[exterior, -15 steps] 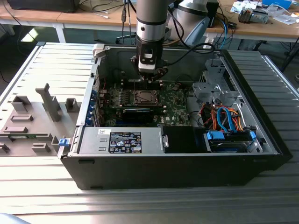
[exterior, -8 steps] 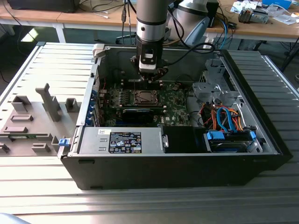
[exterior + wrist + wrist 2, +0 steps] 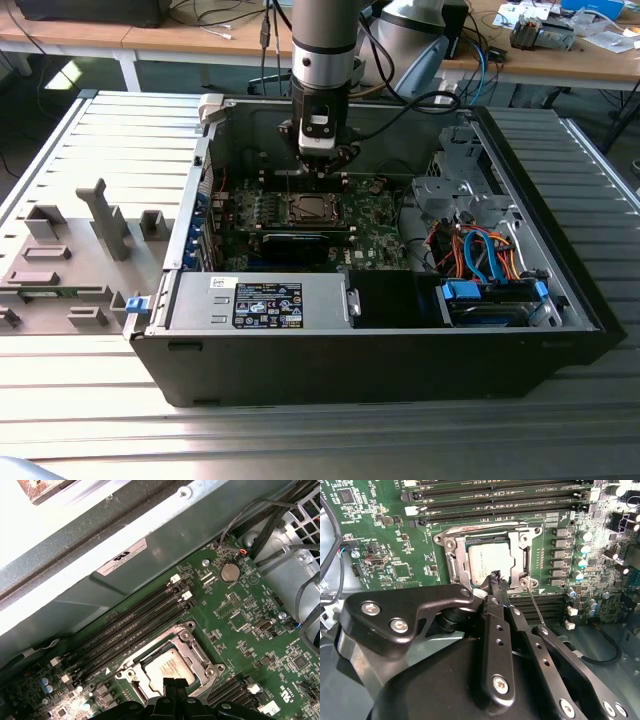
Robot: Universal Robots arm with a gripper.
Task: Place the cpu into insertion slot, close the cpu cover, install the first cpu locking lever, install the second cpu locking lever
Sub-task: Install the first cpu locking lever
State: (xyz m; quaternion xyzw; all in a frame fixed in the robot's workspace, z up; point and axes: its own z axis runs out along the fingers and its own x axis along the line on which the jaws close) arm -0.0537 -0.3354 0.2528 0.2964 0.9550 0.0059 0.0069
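Observation:
The silvery cpu (image 3: 487,560) (image 3: 167,667) lies flat in the insertion slot, hiding the slot's contact field. Around it the cpu cover (image 3: 519,555) (image 3: 192,652) lies down flat, and the chip shows through its window. My gripper (image 3: 496,578) (image 3: 173,684) hangs just above the socket's edge, with its narrow black fingers shut together and nothing seen between them. A thin metal lever rod (image 3: 534,602) stands free beside the socket, apart from the fingers. In the exterior view the gripper (image 3: 318,172) reaches down into the open computer case over the socket (image 3: 305,208).
Long memory slots (image 3: 495,500) (image 3: 130,625) run beside the socket on the green motherboard (image 3: 375,215). A black card (image 3: 295,243), a power supply (image 3: 260,300) and bundled cables (image 3: 480,250) fill the case. A grey fixture tray (image 3: 70,250) sits at the exterior view's left.

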